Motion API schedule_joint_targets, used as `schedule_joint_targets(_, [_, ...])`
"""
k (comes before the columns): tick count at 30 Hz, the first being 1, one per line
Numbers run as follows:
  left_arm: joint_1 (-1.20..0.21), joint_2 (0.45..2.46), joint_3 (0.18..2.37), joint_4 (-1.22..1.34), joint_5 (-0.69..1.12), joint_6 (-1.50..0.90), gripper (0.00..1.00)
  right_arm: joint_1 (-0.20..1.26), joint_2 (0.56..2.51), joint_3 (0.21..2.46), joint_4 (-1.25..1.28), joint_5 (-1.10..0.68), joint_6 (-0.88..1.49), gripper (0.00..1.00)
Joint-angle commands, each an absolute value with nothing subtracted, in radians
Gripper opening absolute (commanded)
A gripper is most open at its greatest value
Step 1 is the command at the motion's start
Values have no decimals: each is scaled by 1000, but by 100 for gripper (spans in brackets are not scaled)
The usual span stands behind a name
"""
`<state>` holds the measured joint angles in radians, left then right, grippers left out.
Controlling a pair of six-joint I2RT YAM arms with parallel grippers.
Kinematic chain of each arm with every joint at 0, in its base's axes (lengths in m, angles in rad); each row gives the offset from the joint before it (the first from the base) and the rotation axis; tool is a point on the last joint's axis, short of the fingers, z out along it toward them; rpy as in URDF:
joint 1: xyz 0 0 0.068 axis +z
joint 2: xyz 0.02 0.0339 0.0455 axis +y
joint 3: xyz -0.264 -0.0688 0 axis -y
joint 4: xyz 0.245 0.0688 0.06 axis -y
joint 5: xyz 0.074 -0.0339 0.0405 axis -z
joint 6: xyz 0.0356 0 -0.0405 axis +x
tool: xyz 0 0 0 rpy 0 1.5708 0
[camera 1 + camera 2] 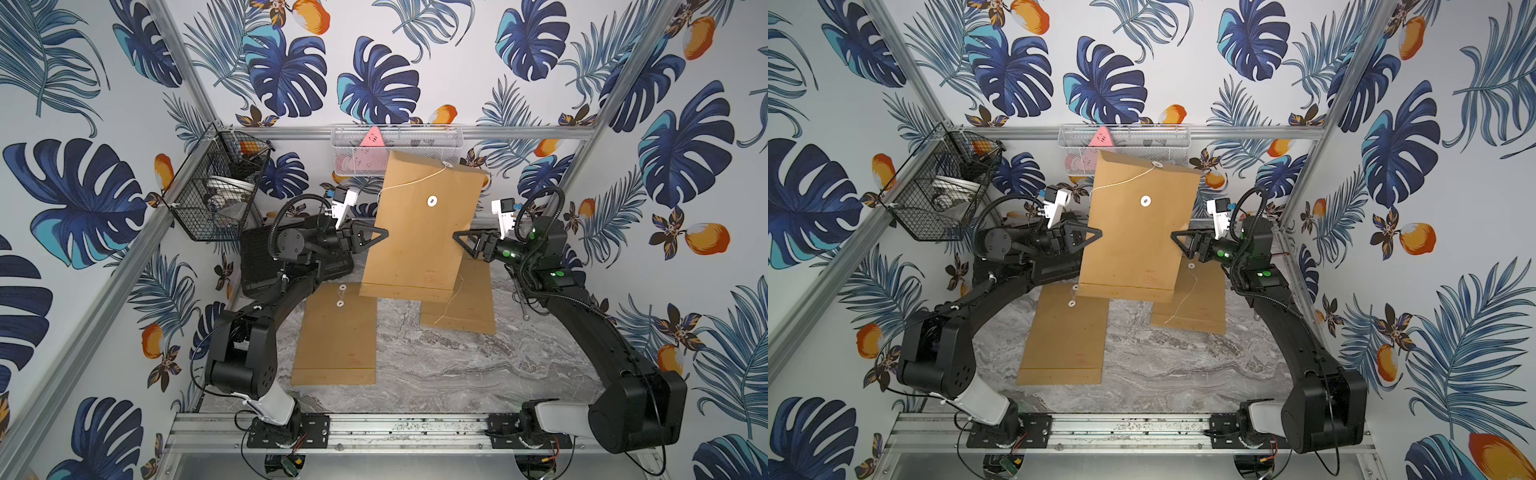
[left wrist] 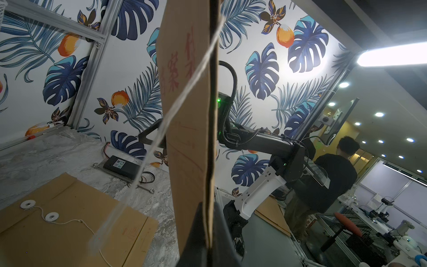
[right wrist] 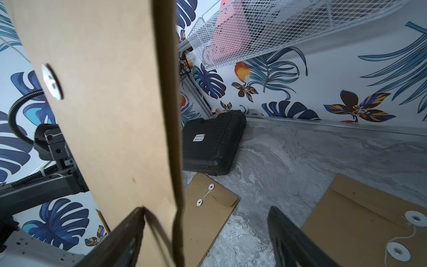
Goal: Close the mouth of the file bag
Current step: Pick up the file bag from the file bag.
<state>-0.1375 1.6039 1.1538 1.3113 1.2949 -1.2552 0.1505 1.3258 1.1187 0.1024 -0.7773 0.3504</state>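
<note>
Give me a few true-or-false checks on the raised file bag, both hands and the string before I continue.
1. The left hand is clamped on the raised file bag. True.
2. The right hand is shut on that bag. False: its jaws stand open at the bag's edge.
3. The string is wound around the lower disc. False: it hangs loose from the upper disc.
4. Two spare file bags lie flat on the table. True.

File bag [image 1: 419, 245]: brown kraft, raised above tabletop [image 1: 436, 357], tilted, disc side up. String [image 1: 411, 180] runs loose from upper disc [image 1: 448, 164] off left edge (not wound on lower disc [image 1: 432, 201]). Left edge clamped in left end effector [image 1: 384, 233].
</note>
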Motion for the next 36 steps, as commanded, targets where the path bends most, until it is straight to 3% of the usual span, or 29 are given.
schedule_joint_targets(1, [-142, 1594, 1166, 1299, 1306, -1221, 0, 154, 1333, 1103, 156, -851, 373, 84])
schedule_joint_targets(5, [-143, 1594, 1164, 1288, 1302, -1221, 0, 174, 1332, 1073, 329, -949, 492, 79])
schedule_joint_targets(9, [-143, 1560, 1165, 1092, 1292, -1073, 0, 189, 1321, 1026, 585, -1005, 644, 67])
schedule_joint_targets(11, [-142, 1529, 1173, 890, 1274, -925, 0, 203, 1316, 1017, 630, -1008, 650, 57])
schedule_joint_targets(14, [-138, 1467, 1224, 440, 1200, -592, 0, 209, 1309, 1011, 591, -978, 587, 29])
schedule_joint_targets(17, [-129, 1424, 1302, 57, 1053, -330, 25, 210, 1289, 1005, 520, -917, 469, 12])
schedule_joint_targets(20, [-69, 1365, 1300, -42, 826, -313, 41, 213, 1253, 1003, 445, -824, 286, 0])
schedule_joint_targets(23, [-19, 1323, 1374, -325, 433, -224, 47, 230, 1230, 1035, 271, -651, 63, 0])
schedule_joint_targets(25, [-18, 1313, 1423, -436, 269, -151, 48, 286, 1210, 1043, 179, -477, -129, 0])
schedule_joint_targets(29, [-18, 1304, 1448, -445, 290, -153, 49, 479, 1218, 999, 159, -9, -561, 0])
schedule_joint_targets(31, [-18, 1302, 1436, -390, 404, -172, 50, 501, 1200, 971, 190, -21, -601, 0])
schedule_joint_targets(36, [-19, 1311, 1438, -317, 553, -155, 53, 437, 1144, 936, 227, -304, -429, 0])
